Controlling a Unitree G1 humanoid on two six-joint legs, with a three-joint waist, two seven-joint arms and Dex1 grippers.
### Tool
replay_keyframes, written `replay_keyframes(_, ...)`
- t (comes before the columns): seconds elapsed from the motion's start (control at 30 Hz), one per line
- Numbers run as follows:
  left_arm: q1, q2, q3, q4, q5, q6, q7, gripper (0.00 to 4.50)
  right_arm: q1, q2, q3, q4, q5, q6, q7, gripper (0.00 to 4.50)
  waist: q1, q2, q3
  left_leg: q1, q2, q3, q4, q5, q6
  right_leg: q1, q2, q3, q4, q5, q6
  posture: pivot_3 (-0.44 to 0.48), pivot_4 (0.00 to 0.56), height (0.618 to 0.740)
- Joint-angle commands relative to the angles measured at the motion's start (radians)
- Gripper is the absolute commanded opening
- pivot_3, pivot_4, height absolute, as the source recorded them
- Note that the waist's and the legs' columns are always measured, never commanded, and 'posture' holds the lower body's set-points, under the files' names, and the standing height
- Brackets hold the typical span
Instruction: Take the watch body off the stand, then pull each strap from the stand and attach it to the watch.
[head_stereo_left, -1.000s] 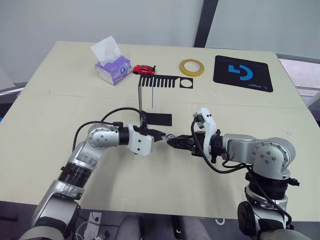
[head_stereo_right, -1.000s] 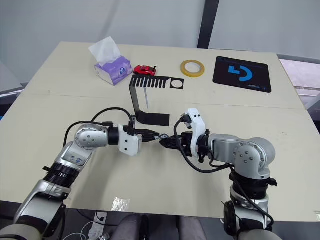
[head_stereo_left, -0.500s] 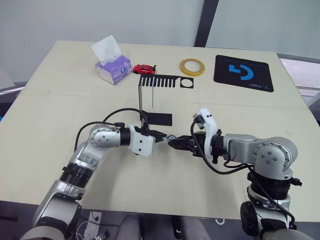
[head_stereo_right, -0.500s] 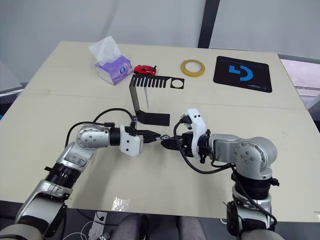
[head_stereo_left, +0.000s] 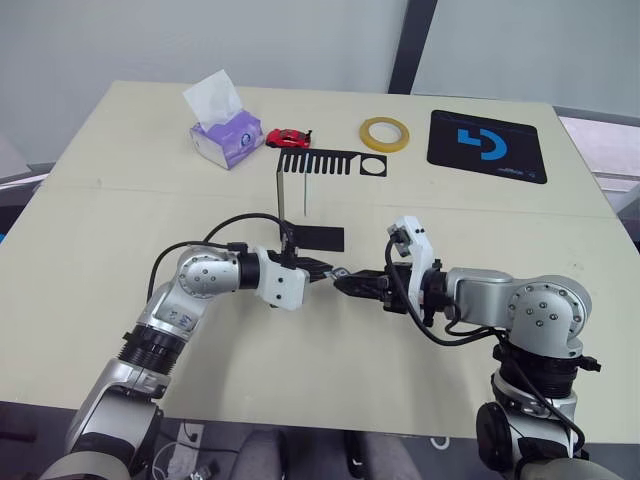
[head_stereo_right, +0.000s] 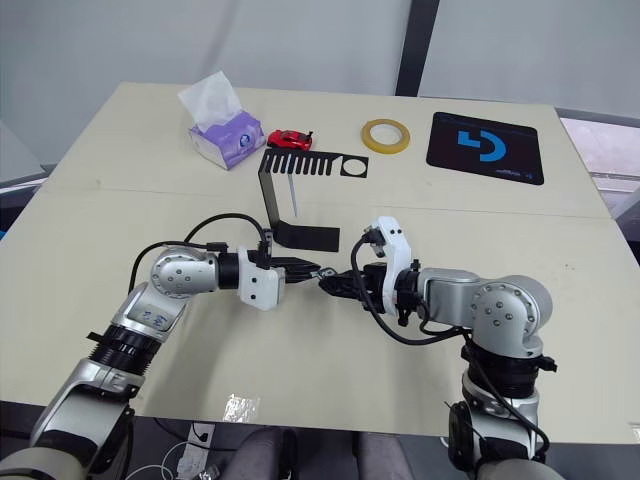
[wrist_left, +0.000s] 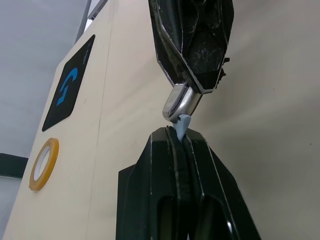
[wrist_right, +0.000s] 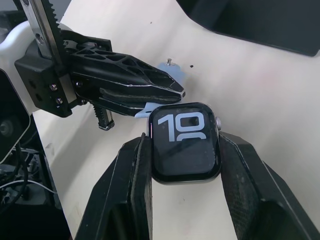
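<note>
The watch body (wrist_right: 185, 141), its dark screen lit, sits clamped between the fingers of my right gripper (head_stereo_left: 347, 283) just above the table's middle. My left gripper (head_stereo_left: 324, 272) faces it tip to tip, shut on a pale blue strap (wrist_left: 182, 125) whose end touches the silvery edge of the watch body (wrist_left: 179, 103). Behind both grippers stands the black stand (head_stereo_left: 282, 195), with its slotted top bar (head_stereo_left: 330, 163) and flat foot (head_stereo_left: 318, 239). A second pale strap (head_stereo_right: 292, 196) hangs from the bar.
At the back of the table are a purple tissue box (head_stereo_left: 227, 135), a red toy car (head_stereo_left: 289, 138), a yellow tape ring (head_stereo_left: 385, 133) and a black mouse pad (head_stereo_left: 487, 146). A seam crosses the table behind the stand.
</note>
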Motion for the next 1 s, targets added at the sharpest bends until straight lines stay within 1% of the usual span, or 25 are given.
replay_keyframes(0.03,-0.035,-0.028,-0.021,-0.018,-0.008,-0.013,0.011,0.00,-0.011,0.007,0.053,-0.055,0.043,0.005,0.024,1.52,0.000,0.000,0.000,0.000,0.000,0.000,0.000,0.000,0.000,0.000,0.000,0.000,0.000,0.000,0.000,0.000,0.150,0.738)
replay_keyframes(0.27,-0.037,-0.032,-0.026,-0.009,-0.007,-0.009,0.012,0.00,-0.014,-0.002,0.070,-0.073,0.027,0.005,0.035,1.52,0.000,0.000,0.000,0.000,0.000,0.000,0.000,0.000,0.000,0.000,0.000,0.000,0.000,0.000,0.000,0.000,0.150,0.738)
replay_keyframes(0.57,-0.044,-0.037,-0.028,0.005,-0.006,-0.006,0.014,0.00,-0.010,0.036,0.016,-0.019,0.071,0.005,-0.001,1.52,0.001,0.000,0.000,0.000,0.000,0.000,0.000,0.000,0.000,0.000,0.000,0.000,0.000,0.000,0.000,0.000,0.150,0.738)
replay_keyframes(1.0,-0.037,-0.025,-0.019,-0.006,-0.024,-0.014,0.003,0.00,-0.008,0.028,0.014,-0.013,0.069,0.005,-0.017,1.52,0.000,0.000,0.000,0.000,0.000,0.000,0.000,0.000,0.000,0.000,0.000,0.000,0.000,0.000,0.000,0.000,0.150,0.738)
